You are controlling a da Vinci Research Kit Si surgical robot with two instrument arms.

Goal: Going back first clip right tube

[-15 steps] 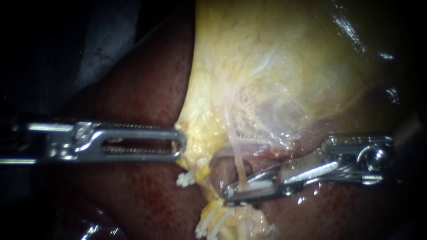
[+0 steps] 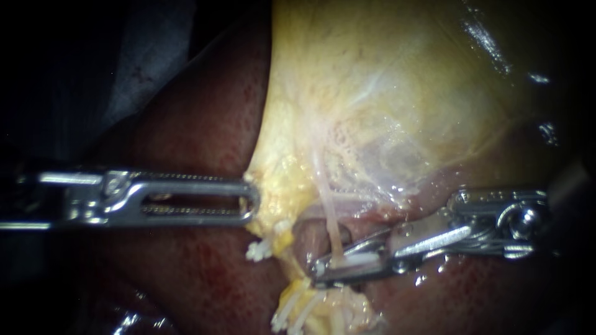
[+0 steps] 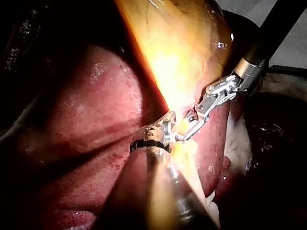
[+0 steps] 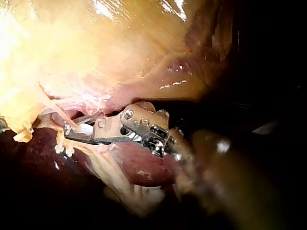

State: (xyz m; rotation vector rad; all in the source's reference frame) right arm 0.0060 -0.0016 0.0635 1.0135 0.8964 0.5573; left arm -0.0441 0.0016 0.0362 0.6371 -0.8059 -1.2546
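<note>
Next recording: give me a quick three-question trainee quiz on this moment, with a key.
1. True or false: the left instrument has its jaws shut on the thin pale tube.
2. What does the tip of the right instrument meet? A. the thin pale tube; B. the liver's far edge; C. the left instrument.
3. Name the pale yellow organ above both instruments in the endoscope view.

Key
1. False: its jaws grip the edge of the gallbladder.
2. A.
3. The gallbladder.
</note>
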